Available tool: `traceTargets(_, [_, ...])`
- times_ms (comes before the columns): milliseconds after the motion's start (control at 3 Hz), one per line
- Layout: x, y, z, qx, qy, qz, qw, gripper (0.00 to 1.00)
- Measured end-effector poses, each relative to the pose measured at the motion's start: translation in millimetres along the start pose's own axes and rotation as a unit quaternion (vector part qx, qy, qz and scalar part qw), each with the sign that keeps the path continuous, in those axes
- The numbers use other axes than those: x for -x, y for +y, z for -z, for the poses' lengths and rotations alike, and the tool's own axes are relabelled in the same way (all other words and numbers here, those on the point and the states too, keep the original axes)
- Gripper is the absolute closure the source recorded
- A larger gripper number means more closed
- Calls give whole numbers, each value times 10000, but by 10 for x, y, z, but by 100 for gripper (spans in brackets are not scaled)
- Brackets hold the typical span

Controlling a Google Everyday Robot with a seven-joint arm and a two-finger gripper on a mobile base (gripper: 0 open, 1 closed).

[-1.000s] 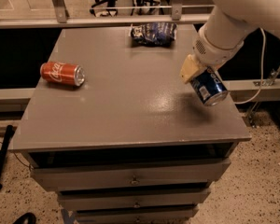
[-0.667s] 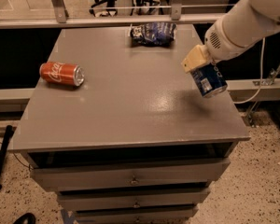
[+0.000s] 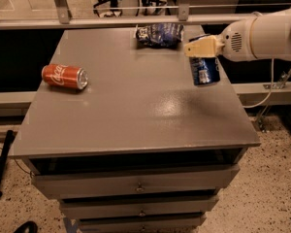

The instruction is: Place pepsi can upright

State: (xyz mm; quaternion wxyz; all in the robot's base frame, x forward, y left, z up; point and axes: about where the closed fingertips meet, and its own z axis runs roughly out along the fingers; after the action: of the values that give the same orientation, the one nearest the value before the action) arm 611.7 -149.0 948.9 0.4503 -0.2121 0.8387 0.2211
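Note:
The pepsi can [image 3: 204, 71] is dark blue with a silver bottom end. It hangs nearly upright in the air above the right side of the grey cabinet top [image 3: 136, 110]. My gripper [image 3: 202, 47] reaches in from the right on a white arm and is shut on the can's upper part. Its cream-coloured fingers [image 3: 200, 46] cover the can's top. The can's bottom end is a little above the surface.
A red cola can [image 3: 65, 76] lies on its side at the left of the top. A blue-and-white foil snack bag [image 3: 159, 34] lies at the back middle. A rail runs behind the cabinet; drawers are below the front edge.
The arm has swung up and slightly back, carrying the pepsi can with it. The can has turned from tilted to nearly upright.

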Motion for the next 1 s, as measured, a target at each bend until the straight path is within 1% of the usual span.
traceTargets(333, [290, 290, 2, 325, -608, 136, 9975, 100])
traceTargets(667, [296, 311, -11, 342, -601, 150, 9975, 100])
traceTargets(1000, [397, 431, -9, 483, -811, 302, 9951, 100])
